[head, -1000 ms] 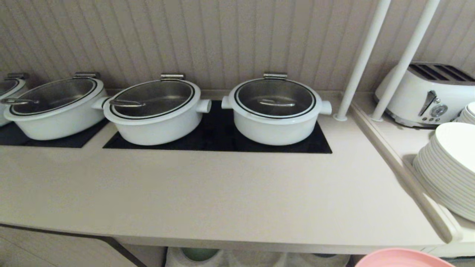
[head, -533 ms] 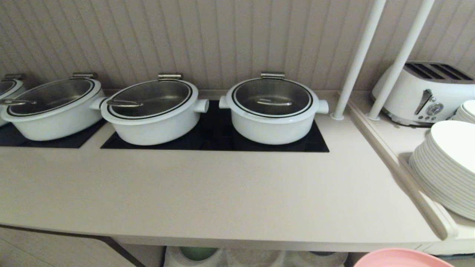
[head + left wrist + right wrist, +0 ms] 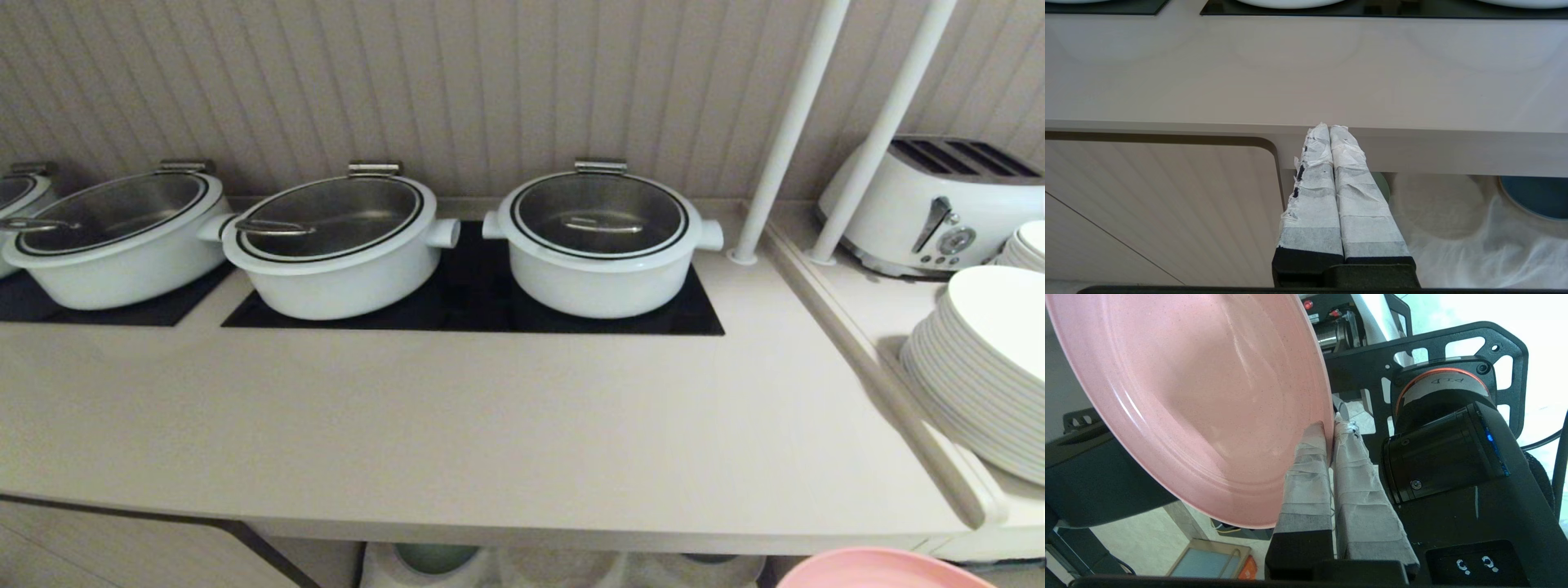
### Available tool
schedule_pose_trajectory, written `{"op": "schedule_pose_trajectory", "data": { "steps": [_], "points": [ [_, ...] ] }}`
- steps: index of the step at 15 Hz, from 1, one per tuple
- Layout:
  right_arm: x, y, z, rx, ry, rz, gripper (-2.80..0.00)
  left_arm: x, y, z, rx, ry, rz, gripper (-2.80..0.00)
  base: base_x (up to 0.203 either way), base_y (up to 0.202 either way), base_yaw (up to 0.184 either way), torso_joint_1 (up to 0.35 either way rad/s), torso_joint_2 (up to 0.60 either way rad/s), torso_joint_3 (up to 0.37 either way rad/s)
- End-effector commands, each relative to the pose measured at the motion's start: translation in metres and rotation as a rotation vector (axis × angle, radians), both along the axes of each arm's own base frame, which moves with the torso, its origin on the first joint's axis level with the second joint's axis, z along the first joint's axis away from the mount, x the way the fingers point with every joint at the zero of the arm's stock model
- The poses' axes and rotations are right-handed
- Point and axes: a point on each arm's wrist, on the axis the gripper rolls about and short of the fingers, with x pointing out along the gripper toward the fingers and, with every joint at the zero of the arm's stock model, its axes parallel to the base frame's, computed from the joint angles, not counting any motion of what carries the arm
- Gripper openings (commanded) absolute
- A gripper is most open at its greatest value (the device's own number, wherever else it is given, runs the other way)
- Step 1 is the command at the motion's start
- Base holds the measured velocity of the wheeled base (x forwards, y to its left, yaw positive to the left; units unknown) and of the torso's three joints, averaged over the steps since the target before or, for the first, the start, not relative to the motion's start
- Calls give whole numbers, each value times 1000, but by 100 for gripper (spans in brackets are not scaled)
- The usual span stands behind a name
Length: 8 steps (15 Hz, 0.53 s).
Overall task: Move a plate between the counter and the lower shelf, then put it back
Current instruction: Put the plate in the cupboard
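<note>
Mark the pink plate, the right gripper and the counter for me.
plate (image 3: pixel 1200 408): right wrist view, on its inner face.
right gripper (image 3: pixel 1331 430): right wrist view, at the fingertips pinching the plate's rim.
counter (image 3: pixel 490 425): head view, on the bare worktop before the pots.

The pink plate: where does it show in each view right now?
Head view: the plate is a sliver at the bottom right, below the counter edge.
Left wrist view: not in it.
Right wrist view: the plate fills the upper left, rim clamped in the right pincer.
Shared landmark: the counter, head and left wrist views.
</note>
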Motion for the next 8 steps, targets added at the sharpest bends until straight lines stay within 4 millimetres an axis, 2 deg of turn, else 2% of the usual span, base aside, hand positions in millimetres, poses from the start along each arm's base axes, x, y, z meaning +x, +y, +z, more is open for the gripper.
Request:
{"op": "schedule_pose_trajectory", "data": {
  "steps": [1, 8],
  "points": [
    [-1, 0, -1, -2, 11, -2, -280, 0, 0, 0, 0, 0, -1, -280, 0, 0, 0, 0, 0, 0],
    [-1, 0, -2, -3, 14, -1, -280, 0, 0, 0, -2, 0, 1, -280, 0, 0, 0, 0, 0, 0]
  ]
}}
